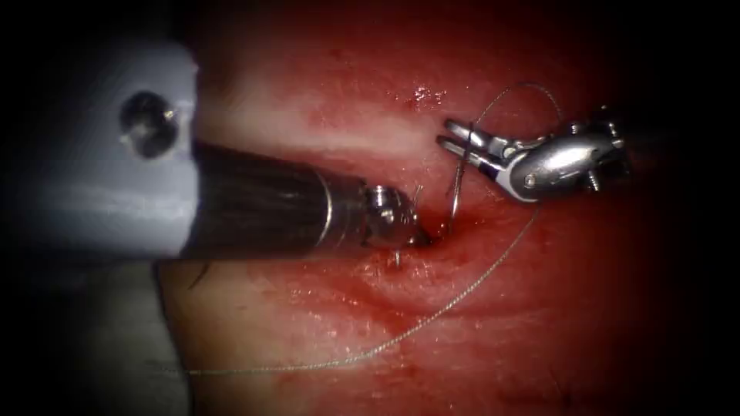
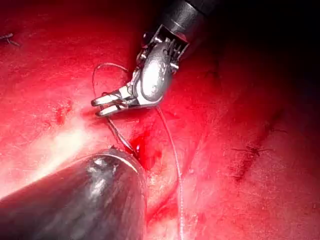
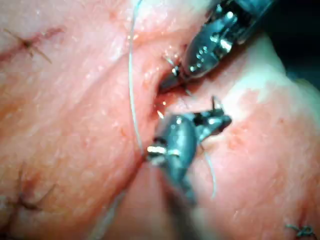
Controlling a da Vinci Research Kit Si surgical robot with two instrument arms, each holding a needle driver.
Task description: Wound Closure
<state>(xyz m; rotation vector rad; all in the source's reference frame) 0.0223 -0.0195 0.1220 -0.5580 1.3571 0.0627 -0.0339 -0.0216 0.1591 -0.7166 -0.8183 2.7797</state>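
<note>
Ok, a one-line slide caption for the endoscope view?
Right tool's claw holds the curved needle near its upper end, tip in the cut; left tool's claw sits in the tissue; thread trails.

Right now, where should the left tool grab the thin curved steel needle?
Probably grip the curved steel needle mid-curve, from the cut's left: the right hand holds its thread end, its tip sits in the red tissue; the left hand's hold is hidden.
</note>
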